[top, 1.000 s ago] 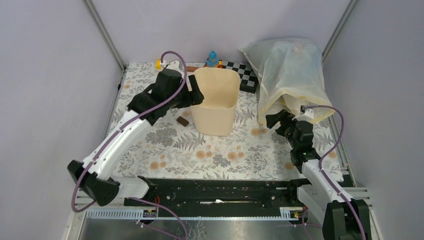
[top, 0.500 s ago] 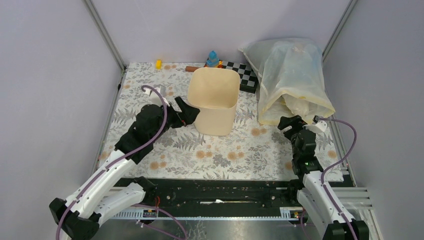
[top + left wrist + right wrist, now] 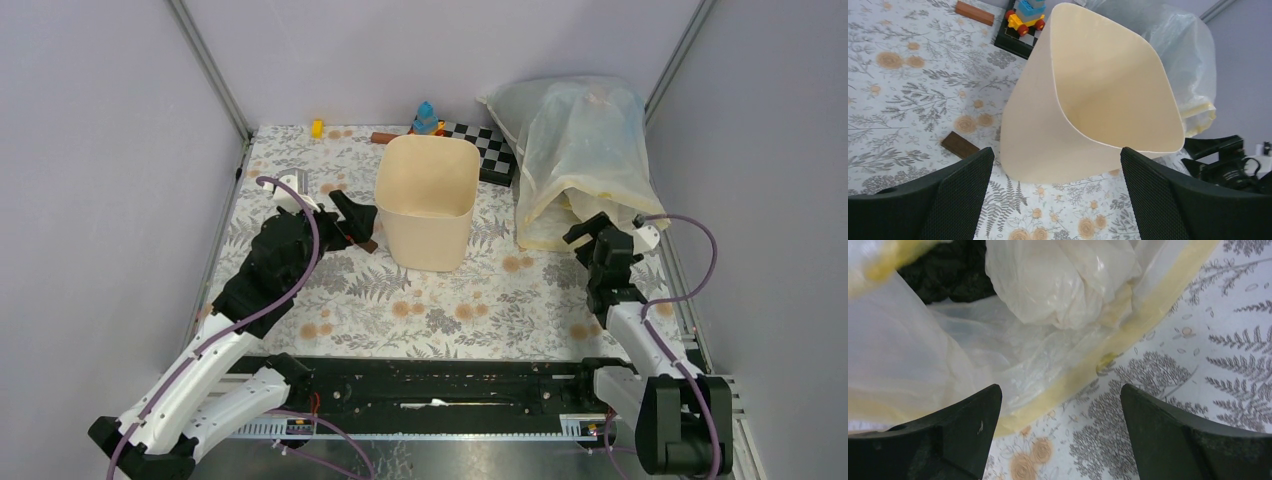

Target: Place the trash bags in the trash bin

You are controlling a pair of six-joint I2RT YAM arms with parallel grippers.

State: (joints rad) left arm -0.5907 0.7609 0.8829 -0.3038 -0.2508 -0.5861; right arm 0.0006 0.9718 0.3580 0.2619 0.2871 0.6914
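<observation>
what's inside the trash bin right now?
Nothing visible: the trash bin shows only bare cream inner walls in the top and left wrist views. Its near wall covers part of the floor, so that part can't be checked.

cream trash bin [image 3: 425, 240], grey-and-orange floral table [image 3: 450, 310]

Overhead; close wrist views, right perhaps nearest

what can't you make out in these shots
Floor of the trash bin: left wrist view, hidden by its own near wall.
Count of trash bags in the sack: right wrist view, crumpled film, cut by the frame.
The toy at the back: top view, too small.
</observation>
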